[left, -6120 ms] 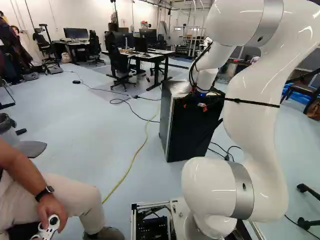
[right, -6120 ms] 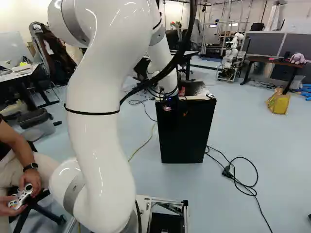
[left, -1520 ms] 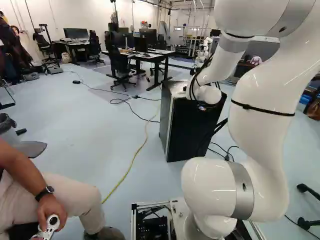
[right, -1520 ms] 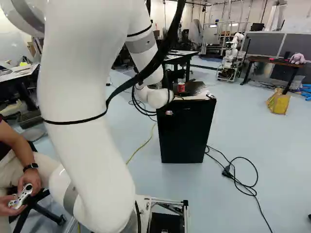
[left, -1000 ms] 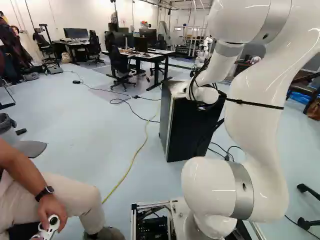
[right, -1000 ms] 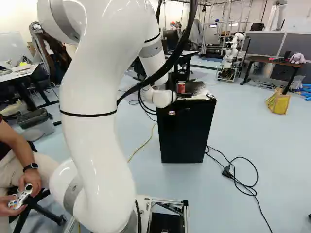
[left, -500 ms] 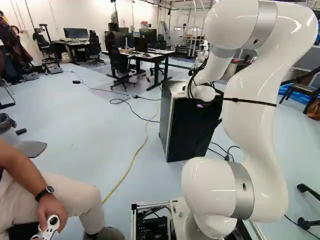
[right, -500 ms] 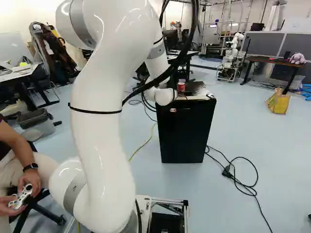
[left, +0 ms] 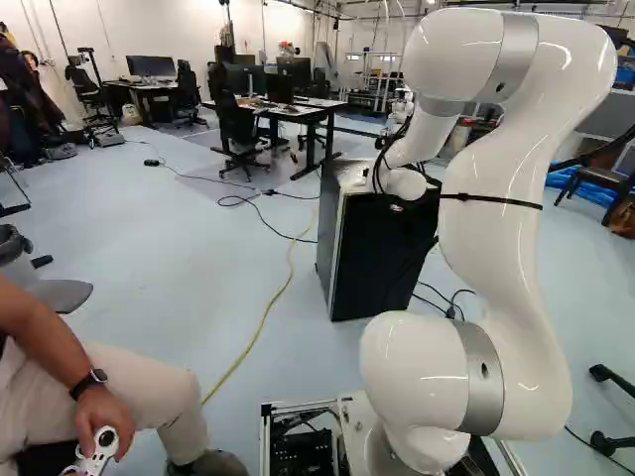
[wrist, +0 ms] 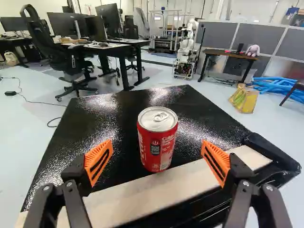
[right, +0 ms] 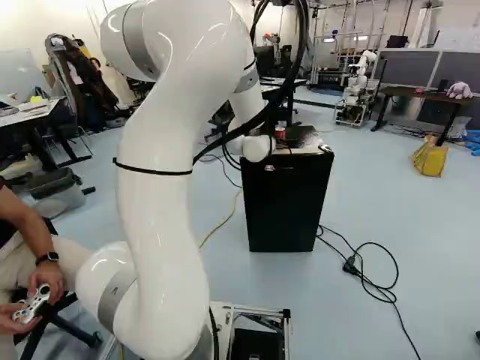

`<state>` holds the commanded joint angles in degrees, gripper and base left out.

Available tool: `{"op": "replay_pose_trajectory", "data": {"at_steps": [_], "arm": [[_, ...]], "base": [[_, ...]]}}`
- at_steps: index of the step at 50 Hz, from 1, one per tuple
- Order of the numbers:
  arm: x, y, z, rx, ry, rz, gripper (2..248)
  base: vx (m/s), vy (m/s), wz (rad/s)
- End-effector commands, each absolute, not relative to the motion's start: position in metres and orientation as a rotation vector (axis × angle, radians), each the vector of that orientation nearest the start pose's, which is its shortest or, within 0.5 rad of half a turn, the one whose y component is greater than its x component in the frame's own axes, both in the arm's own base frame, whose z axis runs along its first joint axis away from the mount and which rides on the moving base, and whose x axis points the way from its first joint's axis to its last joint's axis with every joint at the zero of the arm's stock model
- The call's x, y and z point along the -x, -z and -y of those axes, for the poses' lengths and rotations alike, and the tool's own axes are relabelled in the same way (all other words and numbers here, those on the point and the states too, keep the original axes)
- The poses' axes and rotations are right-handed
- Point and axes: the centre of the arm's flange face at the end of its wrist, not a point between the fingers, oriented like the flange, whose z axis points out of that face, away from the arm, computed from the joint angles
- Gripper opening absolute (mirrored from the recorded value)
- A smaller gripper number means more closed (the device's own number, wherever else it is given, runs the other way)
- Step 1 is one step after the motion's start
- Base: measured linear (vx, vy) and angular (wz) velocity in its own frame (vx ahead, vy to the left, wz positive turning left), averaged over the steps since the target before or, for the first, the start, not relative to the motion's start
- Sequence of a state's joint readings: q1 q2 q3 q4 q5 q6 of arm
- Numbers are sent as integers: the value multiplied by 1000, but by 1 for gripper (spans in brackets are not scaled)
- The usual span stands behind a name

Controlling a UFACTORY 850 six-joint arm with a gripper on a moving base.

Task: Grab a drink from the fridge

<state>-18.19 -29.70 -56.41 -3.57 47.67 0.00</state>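
Note:
My gripper is hidden in both base views behind the arm's white wrist [right: 256,148], at the black fridge's [right: 286,210] top front edge. The wrist view shows the gripper [wrist: 157,148] wide open, with orange pads [wrist: 99,161] on its fingers. Ahead of it a red drink can [wrist: 157,137] stands upright on the fridge's black top [wrist: 109,123], just behind the pale front strip. The can lines up with the gap between the fingers, and neither finger touches it. In the right base view the can [right: 280,133] peeks out beside the wrist. The fridge door is closed.
Another robot [right: 355,90] stands far back. Desks [left: 308,109] and office chairs are beyond the fridge. Cables [right: 375,281] lie on the floor right of the fridge, a yellow one [left: 268,312] left of it. A seated person's knee is close at the left.
Since the earlier frames my wrist has tilted from downward to forward, then moved forward toward the can, hiding more of it in the right base view. The base and can have not moved.

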Motion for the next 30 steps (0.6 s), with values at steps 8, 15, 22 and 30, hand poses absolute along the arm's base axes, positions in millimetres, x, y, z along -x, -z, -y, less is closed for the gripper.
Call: {"op": "replay_pose_trajectory", "data": {"at_steps": [8,15,22,30], "arm": [[-582,-365,187,2629,2009,-318,247],[-587,-364,190,2625,2016,-320,247],[-588,-364,191,2624,2019,-321,245],[-589,-364,192,2624,2019,-321,211]], "base": [[0,0,0],[0,0,0],[0,0,0],[0,0,0]]}}
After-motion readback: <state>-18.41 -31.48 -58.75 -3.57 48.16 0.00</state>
